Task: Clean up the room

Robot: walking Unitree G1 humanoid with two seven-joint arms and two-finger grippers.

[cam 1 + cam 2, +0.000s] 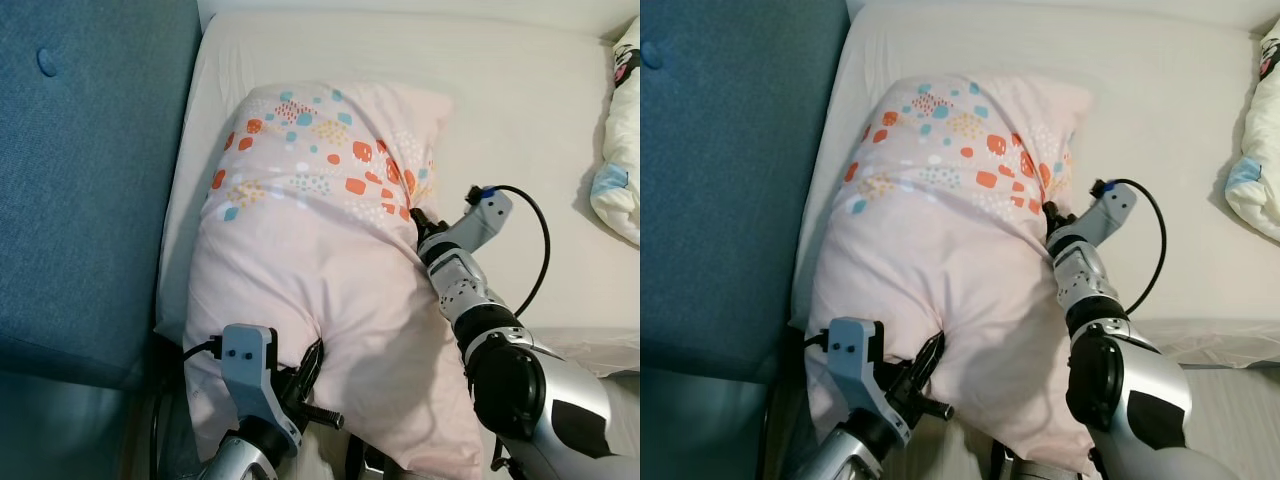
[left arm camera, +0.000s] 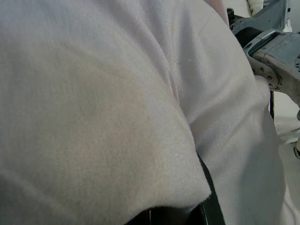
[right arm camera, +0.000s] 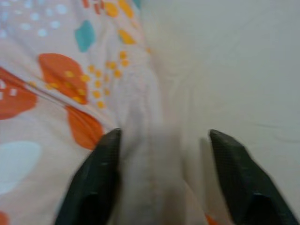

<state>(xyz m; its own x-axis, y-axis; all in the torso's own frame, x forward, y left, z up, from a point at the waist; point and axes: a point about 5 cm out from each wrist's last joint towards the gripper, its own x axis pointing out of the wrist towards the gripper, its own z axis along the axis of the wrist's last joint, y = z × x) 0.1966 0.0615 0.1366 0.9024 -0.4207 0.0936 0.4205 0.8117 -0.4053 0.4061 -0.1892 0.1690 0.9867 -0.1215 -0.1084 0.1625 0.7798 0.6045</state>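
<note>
White bed (image 1: 520, 120) — blue headboard (image 1: 90, 180)

— Inspector: How are the arms looking?
— Assistant: Silver shells are showing black joints; the right arm (image 1: 500, 350) is carrying a looping black cable (image 1: 538, 240) and blue-tipped connector; grey camera bracket (image 1: 255, 375) with two screws is topping the left.

Pink pillow (image 1: 330, 260), dotted orange and teal, lies on bed (image 1: 520, 130).
</note>
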